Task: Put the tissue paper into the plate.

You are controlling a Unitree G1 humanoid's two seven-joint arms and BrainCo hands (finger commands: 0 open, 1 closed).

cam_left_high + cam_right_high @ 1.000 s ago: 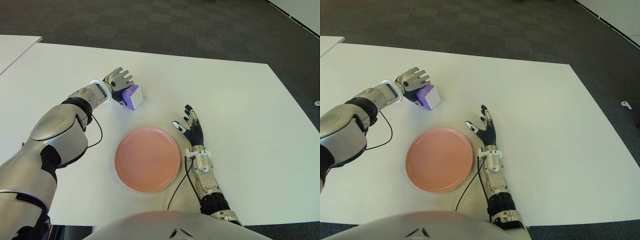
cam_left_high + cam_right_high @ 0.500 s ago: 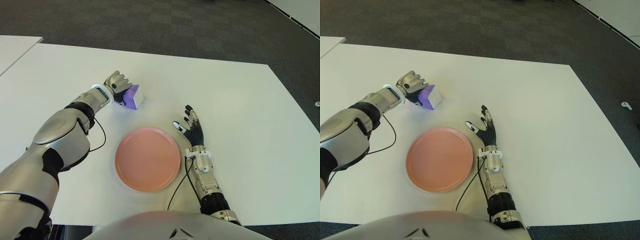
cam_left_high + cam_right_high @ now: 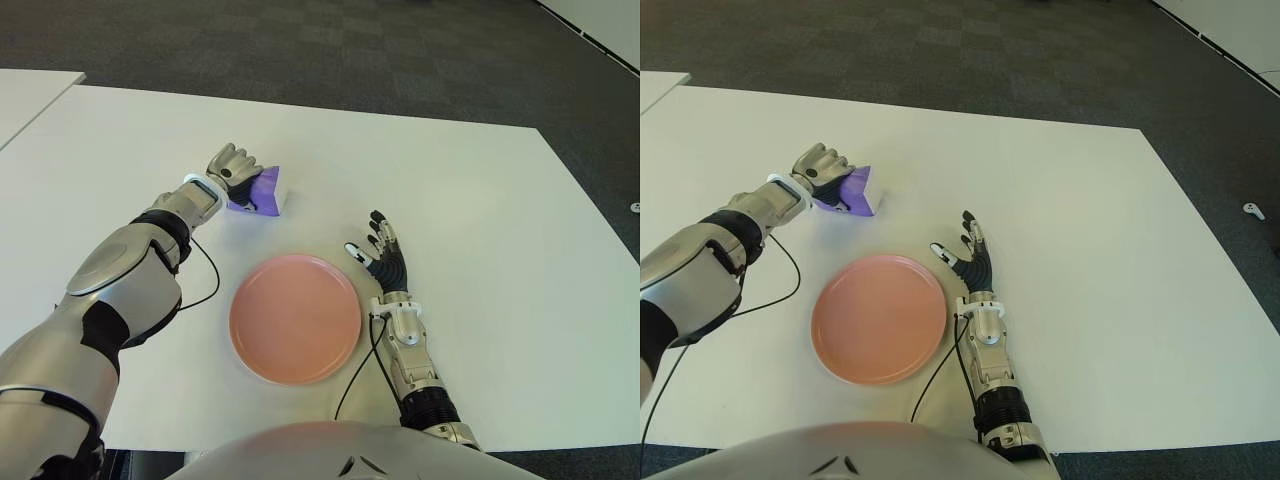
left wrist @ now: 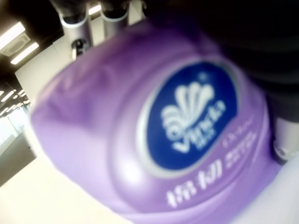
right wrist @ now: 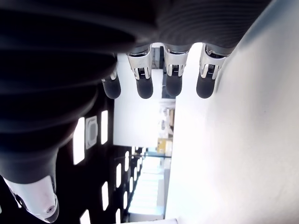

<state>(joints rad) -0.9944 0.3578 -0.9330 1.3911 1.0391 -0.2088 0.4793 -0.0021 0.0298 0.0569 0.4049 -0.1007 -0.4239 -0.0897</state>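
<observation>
Two head cameras look down from high up at the white table [image 3: 480, 190] — both show the same pink plate [image 3: 295, 317]. Each wrist camera sits very close to its own hand.

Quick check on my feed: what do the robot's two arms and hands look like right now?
Both arms are silver metal with black joint bands. The left hand is silver with a white wrist ring; the right hand is black with a white thumb tip. A thin black cable trails from each forearm.
</observation>
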